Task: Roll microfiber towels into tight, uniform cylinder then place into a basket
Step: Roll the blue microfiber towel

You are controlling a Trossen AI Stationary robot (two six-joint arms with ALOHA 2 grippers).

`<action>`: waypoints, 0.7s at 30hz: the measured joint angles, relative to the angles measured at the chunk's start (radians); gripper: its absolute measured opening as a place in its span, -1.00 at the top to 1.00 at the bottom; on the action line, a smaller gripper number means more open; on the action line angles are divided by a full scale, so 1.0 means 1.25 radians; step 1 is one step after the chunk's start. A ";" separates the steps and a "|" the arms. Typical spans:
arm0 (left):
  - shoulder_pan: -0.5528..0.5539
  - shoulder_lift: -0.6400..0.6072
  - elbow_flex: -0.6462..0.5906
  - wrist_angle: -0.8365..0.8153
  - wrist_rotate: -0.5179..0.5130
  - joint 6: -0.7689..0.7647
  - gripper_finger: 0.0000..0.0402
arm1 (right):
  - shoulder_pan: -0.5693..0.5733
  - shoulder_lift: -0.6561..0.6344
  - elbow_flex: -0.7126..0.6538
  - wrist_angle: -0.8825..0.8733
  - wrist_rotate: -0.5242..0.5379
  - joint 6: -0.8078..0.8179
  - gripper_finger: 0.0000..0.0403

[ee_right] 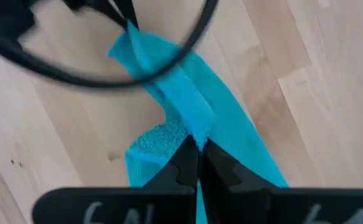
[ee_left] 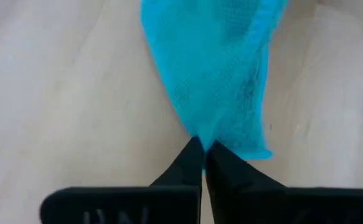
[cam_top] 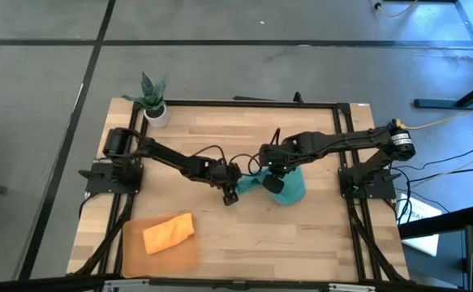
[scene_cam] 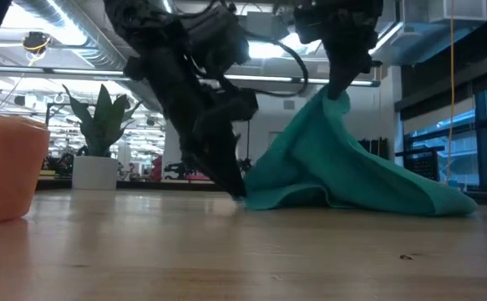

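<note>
The teal towel point(cam_top: 290, 191) lies bunched on the wooden table right of centre and is pulled up into a peak point(scene_cam: 327, 159). My left gripper point(cam_top: 230, 193) is down at the table, shut on the towel's left corner. My right gripper point(cam_top: 274, 182) is above the towel, shut on its raised part. The orange towel point(cam_top: 169, 233) lies rolled in the shallow orange-tan basket point(cam_top: 139, 258) at the near left. My left gripper pinches a corner of the teal towel point(ee_left: 201, 138) between its two fingertips. It slants down from the table's left, with its tips at the table top point(scene_cam: 239, 191). The corner lies low on the table. My right gripper pinches a fold of the teal towel point(ee_right: 197, 134) between its two fingers, from above and pointing down. The held part is lifted clear point(scene_cam: 337, 99). The cloth hangs below it like a tent, and its lower edges point(scene_cam: 368, 201) rest on the table.
A small white plant pot point(cam_top: 156, 113) stands at the table's far left corner. A black cable point(ee_right: 106, 78) of the left arm hangs over the towel. Bare wood point(cam_top: 301, 239) lies near and right of the basket.
</note>
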 joint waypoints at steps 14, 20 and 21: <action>0.049 -0.295 0.001 -0.213 -0.082 0.124 1.00 | 0.000 -0.050 0.077 -0.115 0.016 -0.028 0.97; 0.086 -0.435 0.002 -0.305 -0.103 0.169 1.00 | -0.014 -0.056 0.141 -0.140 0.110 -0.063 0.97; 0.092 -0.454 0.002 -0.312 -0.104 0.173 1.00 | -0.020 -0.056 0.148 -0.139 0.126 -0.065 0.97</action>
